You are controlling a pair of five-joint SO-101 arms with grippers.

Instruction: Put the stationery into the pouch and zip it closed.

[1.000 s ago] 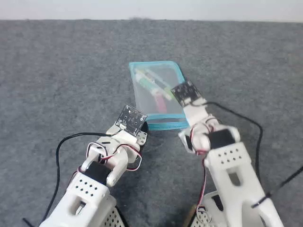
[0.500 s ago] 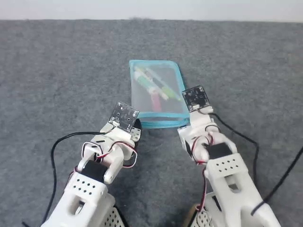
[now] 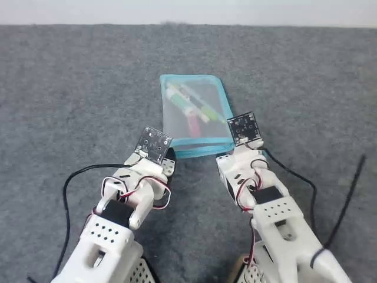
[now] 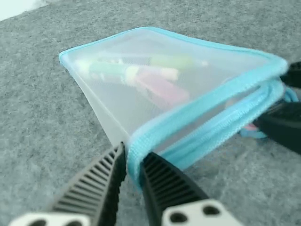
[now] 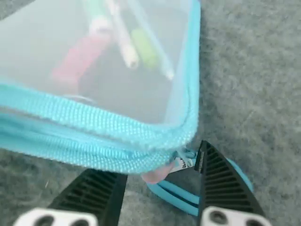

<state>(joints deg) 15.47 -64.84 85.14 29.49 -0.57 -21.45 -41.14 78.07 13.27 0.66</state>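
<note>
- Teal-edged translucent pouch [image 3: 194, 121], near end held up off the grey felt table [image 3: 70, 88], directly ahead of both grippers and between their tips
- Left gripper [image 4: 132, 162]: fingers closed on the pouch's near corner, the teal zip edge pinched between them
- Right gripper [image 5: 160, 165]: fingers spread apart at the pouch's other near corner; zip pull [image 5: 181, 164] with teal loop lies between them, just beside one finger
- Pouch contents: stationery [image 3: 197, 112], several pens visible through the wall, green, pink and white, lying loosely side by side
</note>
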